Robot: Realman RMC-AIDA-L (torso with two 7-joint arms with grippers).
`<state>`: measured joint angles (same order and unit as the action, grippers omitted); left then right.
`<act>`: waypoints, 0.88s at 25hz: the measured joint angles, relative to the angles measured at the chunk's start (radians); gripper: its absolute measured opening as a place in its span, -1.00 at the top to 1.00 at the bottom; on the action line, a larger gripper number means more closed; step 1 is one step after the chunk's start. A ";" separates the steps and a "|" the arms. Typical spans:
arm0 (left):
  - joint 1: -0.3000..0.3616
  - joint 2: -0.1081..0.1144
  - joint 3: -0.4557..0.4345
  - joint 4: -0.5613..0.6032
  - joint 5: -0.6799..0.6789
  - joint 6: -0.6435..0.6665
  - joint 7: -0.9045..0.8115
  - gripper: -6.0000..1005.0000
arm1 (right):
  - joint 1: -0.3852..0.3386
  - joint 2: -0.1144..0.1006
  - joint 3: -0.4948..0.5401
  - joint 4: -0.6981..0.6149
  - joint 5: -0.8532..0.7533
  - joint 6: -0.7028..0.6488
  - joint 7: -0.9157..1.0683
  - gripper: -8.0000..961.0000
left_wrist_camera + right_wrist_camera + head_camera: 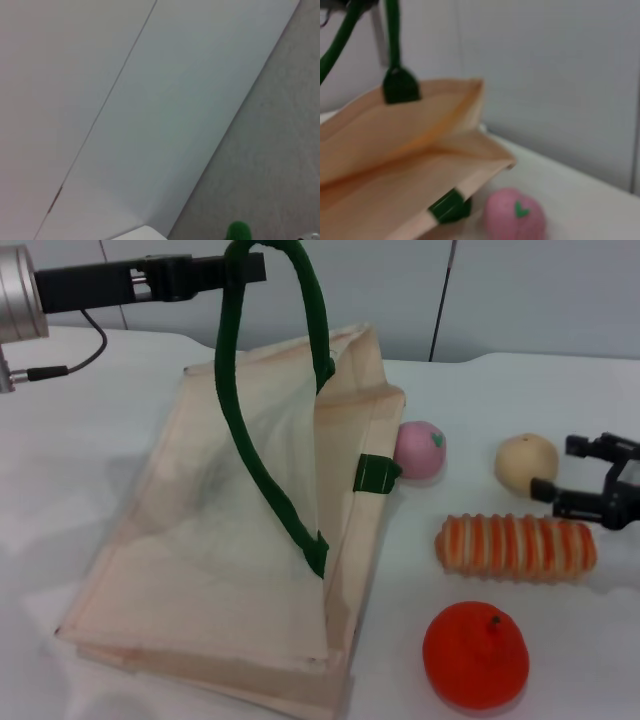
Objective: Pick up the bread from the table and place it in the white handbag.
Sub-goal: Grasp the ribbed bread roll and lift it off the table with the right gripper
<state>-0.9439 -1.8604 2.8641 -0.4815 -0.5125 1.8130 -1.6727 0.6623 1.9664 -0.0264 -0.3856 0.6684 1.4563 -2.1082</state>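
Bread [516, 547] lies flat on the table [90, 440], lengthwise across my view, to the right of the white handbag [240, 550] and clear of it. My right gripper [572, 480] sits just above and beside the bread's right end, fingers spread apart, nothing between them, not touching the roll as far as I can see.

My left gripper [235, 270] is raised at the upper left, closed on 1 dark green rope handle [245, 430] of the bag. That handle is pulled up in a tall loop, so the near panel stands lifted and the mouth gapes toward the right side. The 2nd handle shows only as a green stub [375, 475] at the bag's right edge. The right wrist view shows the same open mouth [420, 125] from the side.

Other items on the table:
- pink round fruit [420, 450], touching or just beside the bag's right edge
- tan ball [526, 462], near the right gripper, behind the bread
- orange fruit [476, 655], in front of the bread, apart from it

Left wrist view shows only wall panels and a bit of green at the frame edge.
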 joint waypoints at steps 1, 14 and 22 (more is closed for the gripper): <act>0.000 0.000 0.000 0.000 0.000 -0.002 0.000 0.78 | 0.002 0.004 -0.019 -0.002 -0.003 -0.003 0.001 -0.81; 0.005 0.000 0.000 0.000 -0.001 -0.005 -0.002 0.78 | 0.023 0.031 -0.271 -0.008 -0.008 -0.062 0.092 -0.81; 0.003 -0.001 0.000 0.000 -0.003 -0.006 -0.002 0.78 | 0.025 0.050 -0.310 -0.008 -0.010 -0.171 0.090 -0.81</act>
<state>-0.9406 -1.8619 2.8640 -0.4817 -0.5152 1.8070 -1.6750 0.6871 2.0159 -0.3360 -0.3934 0.6584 1.2849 -2.0178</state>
